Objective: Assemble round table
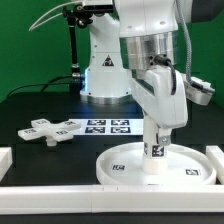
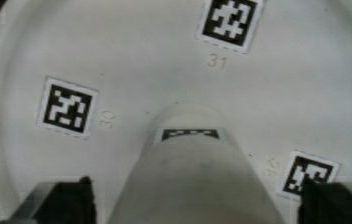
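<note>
The round disc (image 1: 122,166) lies flat at the front of the table with its rim up. The wrist view shows its tagged floor (image 2: 137,60). The thick cylinder leg (image 1: 156,150) stands upright on the disc's middle and runs down from between my fingers in the wrist view (image 2: 194,170). My gripper (image 1: 157,127) is straight above the leg, around its top end (image 2: 196,205). Its black fingers (image 2: 70,203) stand on either side of the leg with a narrow gap on each side. The cross-shaped foot (image 1: 50,129) rests on its short peg on the black table at the exterior view's left.
The marker board (image 1: 108,125) lies behind the disc. White border rails run along the front (image 1: 100,200), the left (image 1: 5,160) and the right (image 1: 215,155). The robot base (image 1: 105,70) stands at the back.
</note>
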You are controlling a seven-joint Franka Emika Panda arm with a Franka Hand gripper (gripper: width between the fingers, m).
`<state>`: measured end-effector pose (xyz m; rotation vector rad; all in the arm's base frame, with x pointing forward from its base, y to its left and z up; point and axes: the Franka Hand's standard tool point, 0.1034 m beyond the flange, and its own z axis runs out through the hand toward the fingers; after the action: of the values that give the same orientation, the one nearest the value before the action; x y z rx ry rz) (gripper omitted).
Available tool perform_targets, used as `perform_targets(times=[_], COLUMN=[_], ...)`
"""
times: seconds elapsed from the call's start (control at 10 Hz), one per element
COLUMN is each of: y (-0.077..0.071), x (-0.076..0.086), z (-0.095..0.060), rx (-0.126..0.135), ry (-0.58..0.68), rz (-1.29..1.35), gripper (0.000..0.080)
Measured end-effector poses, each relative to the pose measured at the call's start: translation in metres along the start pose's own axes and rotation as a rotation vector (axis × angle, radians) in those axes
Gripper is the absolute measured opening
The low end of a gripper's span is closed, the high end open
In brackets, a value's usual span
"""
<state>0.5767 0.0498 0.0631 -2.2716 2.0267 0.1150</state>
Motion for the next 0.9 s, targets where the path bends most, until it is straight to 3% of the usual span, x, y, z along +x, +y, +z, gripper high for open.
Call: perform_targets(times=[0.1, 0.2, 0.4, 0.8, 0.9], y=[0.002, 0.0, 0.001, 0.006, 0.007], x=[-0.007, -0.015, -0.026, -0.028, -0.029], z=[-0.002, -0.005, -0.007, -0.004, -0.004], rx=[-0.043, -0.063, -0.074, -0.077, -0.088], ry=[0.003, 0.006, -0.004, -0.025, -0.023], rz=[-0.069, -0.174, -0.304, -0.301, -0.325], gripper=[0.0618, 0.064, 0.0647, 0.0649, 0.0649])
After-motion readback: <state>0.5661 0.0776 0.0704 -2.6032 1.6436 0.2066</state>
